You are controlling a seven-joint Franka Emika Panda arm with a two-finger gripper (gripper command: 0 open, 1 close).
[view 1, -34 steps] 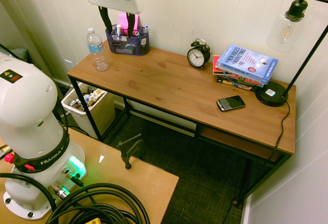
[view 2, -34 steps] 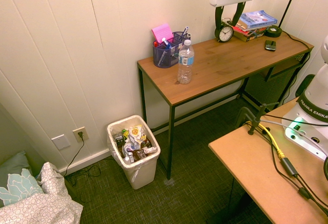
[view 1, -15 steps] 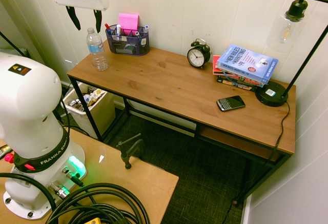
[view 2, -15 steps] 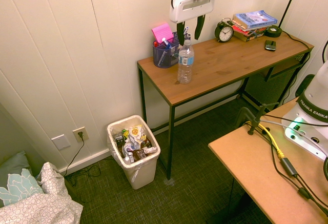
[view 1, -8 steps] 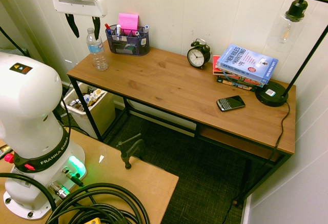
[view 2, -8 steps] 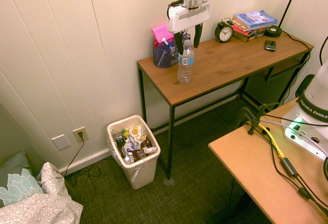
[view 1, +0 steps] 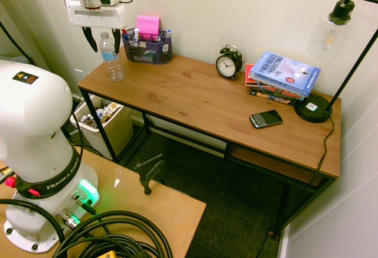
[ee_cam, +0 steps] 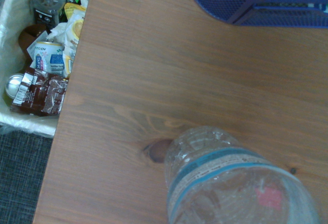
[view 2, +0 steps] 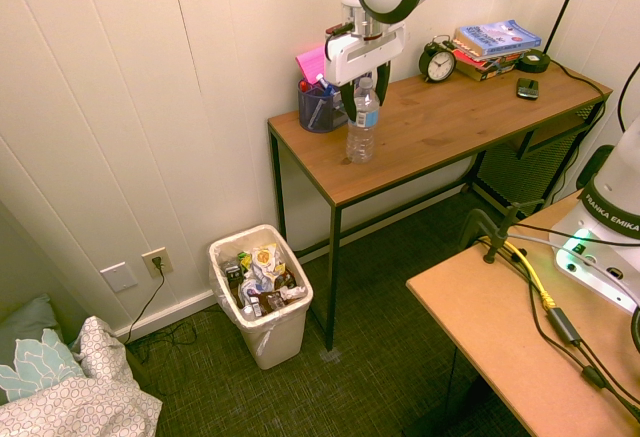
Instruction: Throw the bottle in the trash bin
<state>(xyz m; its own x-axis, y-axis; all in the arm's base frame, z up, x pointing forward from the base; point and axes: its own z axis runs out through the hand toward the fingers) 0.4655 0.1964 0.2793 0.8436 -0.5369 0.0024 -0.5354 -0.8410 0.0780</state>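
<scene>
Our jaws [view 1: 101, 41] stand open around the upper part of the bottle [view 1: 112, 57], apparently ungripped. It stands upright on the worktop [view 1: 183, 87], near the corner above the trash bin [view 2: 262, 297]; we judge its vertical axis suits a straight descent.

FRANKA on robot base [view 1: 59, 180] | MARKETING, PR on blue book [view 1: 286, 72]

In the first exterior view, the bottle [view 1: 112, 60] stands on the desk [view 1: 195, 92], left of the organiser [view 1: 147, 48]; the clock [view 1: 228, 63] sits between organiser and books [view 1: 283, 75]; the bin [view 1: 106, 125] is below.
</scene>
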